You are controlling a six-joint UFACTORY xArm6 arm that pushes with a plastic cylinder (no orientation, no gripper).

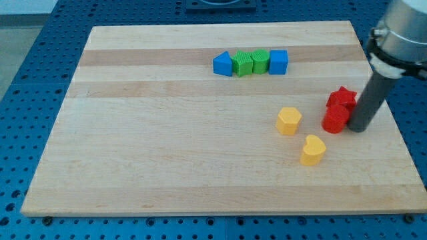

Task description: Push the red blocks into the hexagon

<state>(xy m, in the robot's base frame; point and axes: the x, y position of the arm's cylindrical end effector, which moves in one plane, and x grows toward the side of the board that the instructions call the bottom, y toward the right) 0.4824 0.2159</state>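
Two red blocks sit at the view's right: a red star-shaped block and, just below it and touching it, a red rounded block. My tip rests on the board right beside the lower red block, on its right side, touching or nearly touching it. A yellow hexagon block lies to the left of the red blocks, about a block's width away. A yellow heart-shaped block lies below and between them.
A row of blocks lies near the view's top: a blue block, two green blocks and a blue cube. The wooden board's right edge is close behind my tip.
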